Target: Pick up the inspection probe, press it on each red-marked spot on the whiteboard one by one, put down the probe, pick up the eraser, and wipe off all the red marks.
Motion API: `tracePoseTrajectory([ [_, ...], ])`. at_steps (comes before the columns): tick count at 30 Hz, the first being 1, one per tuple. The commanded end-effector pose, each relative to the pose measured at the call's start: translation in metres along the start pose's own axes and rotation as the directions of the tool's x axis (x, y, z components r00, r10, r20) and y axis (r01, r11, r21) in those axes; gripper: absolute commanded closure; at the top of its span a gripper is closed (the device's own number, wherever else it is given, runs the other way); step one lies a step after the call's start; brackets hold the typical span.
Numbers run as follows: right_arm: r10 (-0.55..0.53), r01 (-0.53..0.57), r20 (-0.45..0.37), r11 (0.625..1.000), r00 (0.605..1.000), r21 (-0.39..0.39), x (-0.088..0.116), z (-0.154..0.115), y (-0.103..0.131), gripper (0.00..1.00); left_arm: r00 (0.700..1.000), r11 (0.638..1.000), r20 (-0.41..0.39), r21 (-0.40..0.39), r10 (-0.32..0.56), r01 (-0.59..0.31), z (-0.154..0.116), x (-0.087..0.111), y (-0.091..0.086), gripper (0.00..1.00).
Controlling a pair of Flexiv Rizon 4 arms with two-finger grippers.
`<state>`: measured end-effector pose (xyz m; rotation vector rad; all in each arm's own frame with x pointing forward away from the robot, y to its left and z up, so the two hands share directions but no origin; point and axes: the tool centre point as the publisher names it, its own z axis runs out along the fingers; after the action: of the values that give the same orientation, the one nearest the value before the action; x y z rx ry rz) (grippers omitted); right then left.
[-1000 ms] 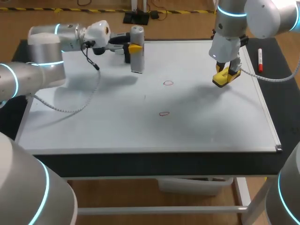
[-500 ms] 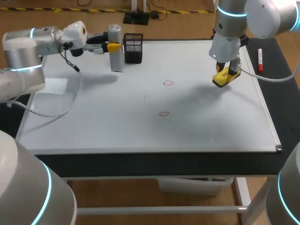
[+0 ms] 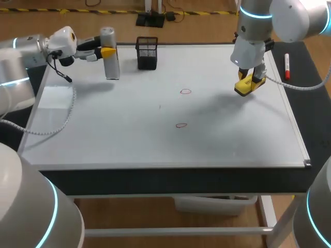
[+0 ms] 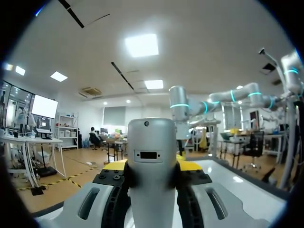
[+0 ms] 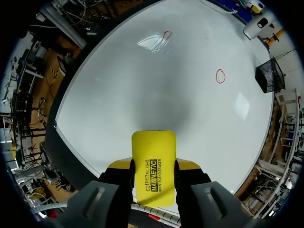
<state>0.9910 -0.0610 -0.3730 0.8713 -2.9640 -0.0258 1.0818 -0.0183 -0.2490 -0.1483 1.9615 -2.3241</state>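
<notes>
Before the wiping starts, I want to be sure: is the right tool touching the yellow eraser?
Touching. In the right wrist view, the two yellow tips of the right tool press against the eraser from both sides, with no gap.

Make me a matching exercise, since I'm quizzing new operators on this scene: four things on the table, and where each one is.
1 probe
2 eraser
3 mesh cup
4 marker pen

a in the right pincer
b standing at the far edge of the whiteboard
c in the left pincer
d lying off the whiteboard, to its right

Pairs: 1-c, 2-a, 3-b, 4-d
</notes>
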Motion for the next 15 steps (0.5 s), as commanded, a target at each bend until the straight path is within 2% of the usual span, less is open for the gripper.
tracePoseTrajectory([
  [1,-0.001,0.001,-0.005,1.0,1.0,0.002,-0.001,-0.001,-0.001,1.0,0.999,1.0,0.053,0.002,-0.004,0.004,-0.007,0.006,-0.003,1.0],
  [8,-0.001,0.001,-0.005,1.0,1.0,0.002,-0.001,-0.001,-0.001,1.0,0.999,1.0,0.054,0.003,-0.005,0.005,-0.009,0.006,-0.003,1.0],
  [15,-0.057,0.057,-0.034,0.998,0.998,0.016,-0.019,-0.004,0.01,1.0,0.999,1.0,0.054,0.003,-0.005,0.005,-0.009,0.006,-0.003,1.0],
])
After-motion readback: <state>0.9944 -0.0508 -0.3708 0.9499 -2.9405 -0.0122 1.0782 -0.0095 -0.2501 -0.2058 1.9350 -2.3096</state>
